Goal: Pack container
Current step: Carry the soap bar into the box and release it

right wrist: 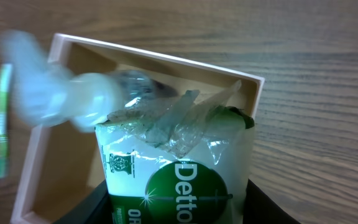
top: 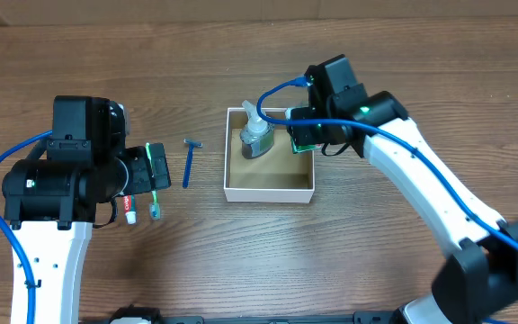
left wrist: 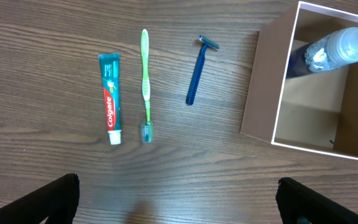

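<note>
The container point(top: 269, 191), a shallow white-walled box with a brown inside, sits mid-table; it also shows in the left wrist view point(left wrist: 263, 87) and the right wrist view point(right wrist: 166, 59). A clear pump bottle point(top: 257, 137) lies inside at the back. My right gripper point(top: 302, 133) is shut on a green-and-white Dettol soap packet point(right wrist: 179, 162) and holds it over the box's back right corner. My left gripper point(left wrist: 179, 202) is open and empty above the table, left of the box, near a toothpaste tube point(left wrist: 110, 99), a green toothbrush point(left wrist: 145, 81) and a blue razor point(left wrist: 196, 71).
The razor point(top: 188, 162) lies just left of the box, with the toothbrush point(top: 155, 175) and toothpaste point(top: 129, 209) partly under my left arm. The rest in view is bare wood table.
</note>
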Motion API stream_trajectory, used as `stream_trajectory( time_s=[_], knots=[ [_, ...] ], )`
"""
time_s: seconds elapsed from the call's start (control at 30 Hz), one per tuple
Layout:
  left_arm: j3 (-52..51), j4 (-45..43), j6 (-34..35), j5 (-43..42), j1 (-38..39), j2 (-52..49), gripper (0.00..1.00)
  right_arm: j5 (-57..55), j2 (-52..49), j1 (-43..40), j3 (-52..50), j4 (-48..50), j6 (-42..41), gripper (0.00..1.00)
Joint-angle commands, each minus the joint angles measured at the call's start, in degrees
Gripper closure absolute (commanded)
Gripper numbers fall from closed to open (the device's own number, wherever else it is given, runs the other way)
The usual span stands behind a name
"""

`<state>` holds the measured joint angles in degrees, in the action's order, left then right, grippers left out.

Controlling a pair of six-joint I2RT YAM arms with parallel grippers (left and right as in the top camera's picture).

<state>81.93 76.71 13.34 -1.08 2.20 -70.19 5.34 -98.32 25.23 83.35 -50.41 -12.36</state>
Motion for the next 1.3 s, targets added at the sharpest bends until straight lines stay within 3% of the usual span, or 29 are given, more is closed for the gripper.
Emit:
stream_trajectory(
  time_s=[0.0, 0.13, 0.17, 0.23, 0.37, 0.67, 0.87, 1.03, 1.27],
  knots=[
    [1.27, -0.26, -0.92, -0.02, -0.31, 0.13, 0.00, -0.72, -2.89, -0.07, 0.98, 1.64, 0.20, 0.68],
    [1.27, -0.28, -0.92, -0.02, -0.31, 0.13, 0.00, -0.72, -4.37, -0.07, 0.98, 3.23, 0.46, 0.65],
    [1.27, -0.26, -0.92, -0.02, -0.31, 0.13, 0.00, -0.70, -4.39, -0.07, 0.98, 3.48, 0.46, 0.60],
    [1.27, -0.28, -0.92, -0.02, -0.31, 0.13, 0.00, -0.70, -4.39, -0.07, 0.98, 3.74, 0.46, 0.39],
    [1.27, -0.26, -0.92, -0.02, -0.31, 0.13, 0.00, -0.70, -4.39, -0.07, 0.98, 3.85, 0.46, 0.29],
    [1.27, -0.24, -0.94, -0.02, -0.31, 0.13, 0.00, -4.63, -0.96, -1.25, 2.19, 2.80, -1.66, 0.38],
    [1.27, -0.26, -0.94, 0.00, -0.31, 0.13, 0.00, -19.67, 10.03, -6.67, 3.91, -1.49, -11.13, 0.31],
    [1.27, -1.16, -1.16, -0.02, -0.28, 0.11, 0.00, -17.70, 17.49, -16.90, 3.89, -6.45, -13.38, 0.20],
    [1.14, -5.70, -1.55, -0.09, -0.20, -6.43, 0.00, -15.56, 17.05, -26.18, 2.29, -13.18, -12.74, 0.19]
  ],
)
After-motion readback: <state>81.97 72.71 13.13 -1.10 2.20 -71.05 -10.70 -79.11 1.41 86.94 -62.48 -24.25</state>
